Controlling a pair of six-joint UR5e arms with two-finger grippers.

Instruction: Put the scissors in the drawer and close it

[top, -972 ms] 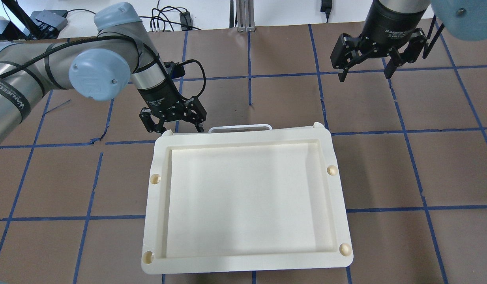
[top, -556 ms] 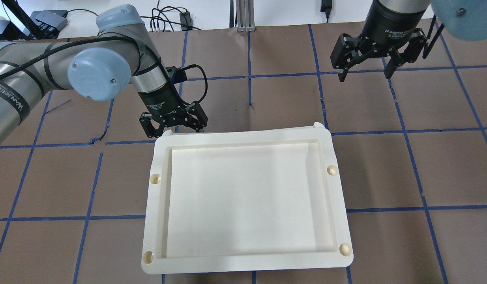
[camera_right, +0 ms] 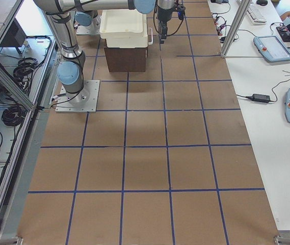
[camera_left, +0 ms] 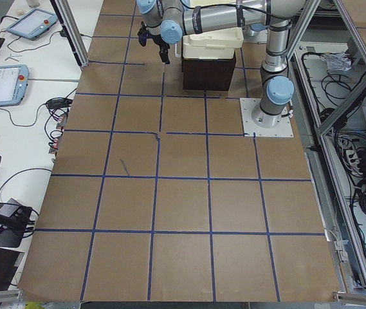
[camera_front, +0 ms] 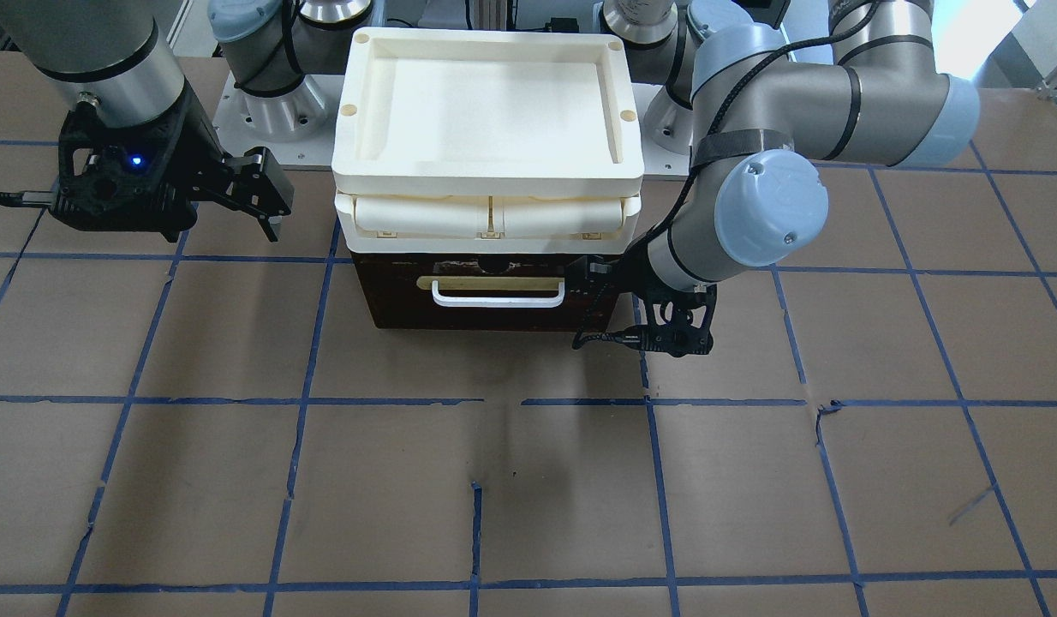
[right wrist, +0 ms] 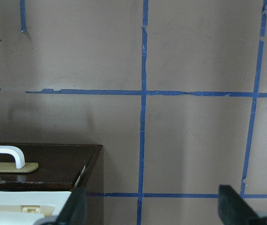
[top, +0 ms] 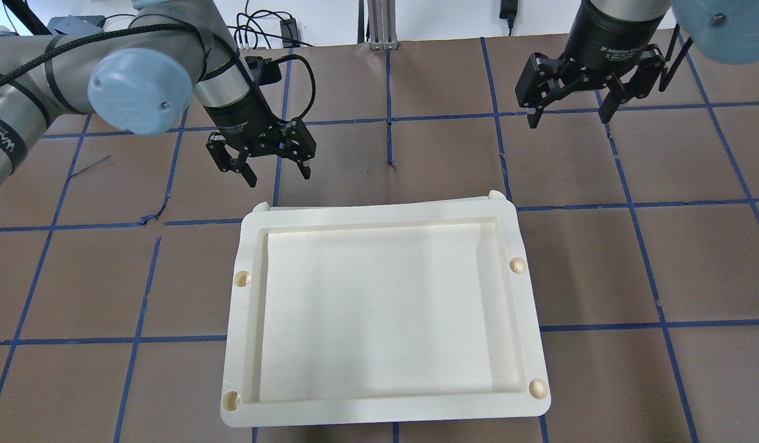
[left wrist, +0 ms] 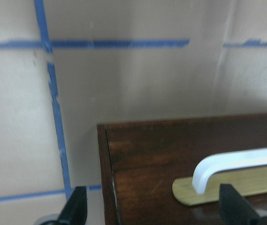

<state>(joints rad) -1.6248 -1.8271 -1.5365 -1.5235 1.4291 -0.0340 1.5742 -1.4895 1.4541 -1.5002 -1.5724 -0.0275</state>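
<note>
With the drawer point(camera_front: 494, 319) flush shut, left gripper point(top: 278, 177) beside its front and right gripper point(top: 567, 120) both gape empty

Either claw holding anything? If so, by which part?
Nothing held: left claw and right claw are both open and empty; the drawer handle is not gripped.

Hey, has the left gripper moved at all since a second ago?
Yes. In the overhead view the left gripper, which was right at the cream tray's far rim, now sits clear of it, farther up the picture, away from the robot.
</note>
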